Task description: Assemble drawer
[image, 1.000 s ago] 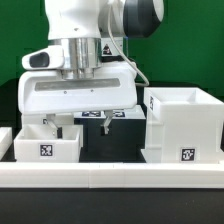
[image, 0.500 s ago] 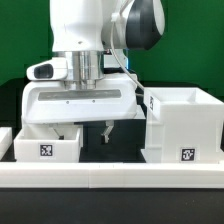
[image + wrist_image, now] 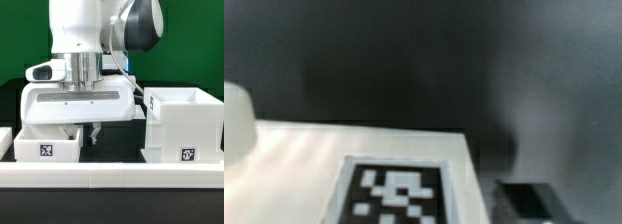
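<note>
- At the exterior view's left edge, a white part [image 3: 5, 142] is cut off by the frame, so I do not name it.
- Next comes the small tray [image 3: 45, 143] of the drawer. It stands on the dark surface [image 3: 118, 150] behind the border rail [image 3: 110, 176], with its tag facing the camera.
- The gripper [image 3: 93, 134] has moved a little lower. It now straddles the tray's right wall. Nothing is held in it, and its jaws stand about half open.
- The wrist view is blurred. It shows a tagged white face [image 3: 399, 190] close by, probably this tray.
- On the right, the box casing [image 3: 180, 125] stands upright, well apart from the gripper.
- I judge that the approach to the tray has begun, but the grasp is not yet made.
</note>
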`<state>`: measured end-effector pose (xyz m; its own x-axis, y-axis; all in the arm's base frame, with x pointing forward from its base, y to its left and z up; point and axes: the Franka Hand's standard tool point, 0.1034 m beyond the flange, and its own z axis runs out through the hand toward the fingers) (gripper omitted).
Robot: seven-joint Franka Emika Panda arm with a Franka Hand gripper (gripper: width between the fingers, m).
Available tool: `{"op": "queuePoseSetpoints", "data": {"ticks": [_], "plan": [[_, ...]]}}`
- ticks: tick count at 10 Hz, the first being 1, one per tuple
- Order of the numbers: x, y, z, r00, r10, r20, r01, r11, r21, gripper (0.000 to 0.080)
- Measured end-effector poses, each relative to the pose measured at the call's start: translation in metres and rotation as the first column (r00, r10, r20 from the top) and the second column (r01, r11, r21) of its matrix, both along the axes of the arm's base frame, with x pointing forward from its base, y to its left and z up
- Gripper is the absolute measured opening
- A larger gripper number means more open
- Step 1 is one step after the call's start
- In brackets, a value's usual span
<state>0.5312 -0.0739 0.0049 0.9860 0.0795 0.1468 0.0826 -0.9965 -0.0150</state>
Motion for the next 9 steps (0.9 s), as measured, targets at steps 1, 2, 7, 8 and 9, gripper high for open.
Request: {"op": "queuePoseSetpoints", "data": {"ticks": [1,2,7,8,9], "plan": [[0.0,0.0,0.0,1.0,0.0,0.0,0.0,1.0,0.0,0.0094],[0.0,0.0,0.0,1.0,0.001,0.0,-0.001,1.0,-0.001,0.0041],[0.0,0.0,0.0,1.0,0.001,0.0,-0.001,1.0,-0.001,0.0041],[0.0,0.001,0.003,1.0,0.023,-0.001,-0.023,1.0,-0.002,0.0041],[-0.002,0.003,0.014,0.998,0.058,0.004,-0.058,0.998,-0.003,0.0041]]}}
